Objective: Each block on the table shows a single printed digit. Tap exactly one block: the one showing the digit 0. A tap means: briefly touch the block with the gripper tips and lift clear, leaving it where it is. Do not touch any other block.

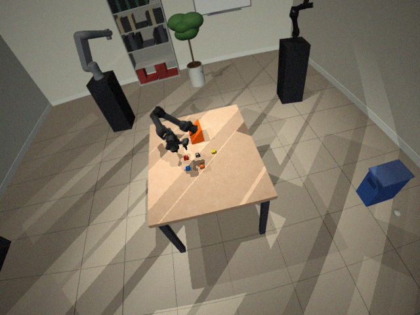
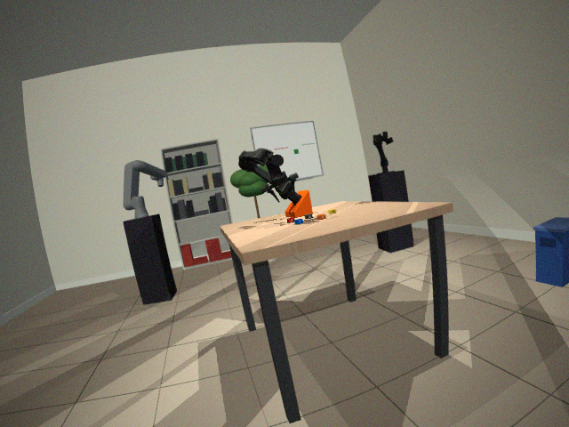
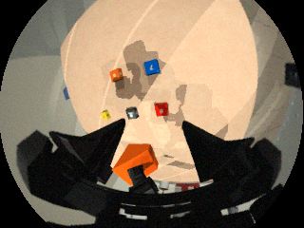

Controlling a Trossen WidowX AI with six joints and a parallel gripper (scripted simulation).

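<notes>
My gripper (image 1: 180, 149) (image 3: 154, 123) is open and empty, raised above the table (image 1: 224, 186) (image 2: 367, 218). In the wrist view a red block (image 1: 186, 157) (image 2: 290, 221) (image 3: 161, 109) lies just beyond the fingertips. A dark grey block (image 1: 197, 155) (image 3: 132, 113) lies left of it, and a yellow block (image 1: 213, 151) (image 2: 332, 211) (image 3: 105, 115) farther left. A blue block (image 1: 188, 168) (image 2: 299, 221) (image 3: 152, 67) and an orange block (image 1: 202, 166) (image 2: 321, 216) (image 3: 116, 75) lie farther out. White marks show on the blocks, but I cannot read the digits surely.
An orange wedge-shaped stand (image 1: 197, 137) (image 3: 137, 159) is under the arm's base, near the dark grey and red blocks. Arm shadows fall around the blue and orange blocks. The plant, bookshelf, black pedestals and blue bin (image 1: 384, 183) stand away from the table.
</notes>
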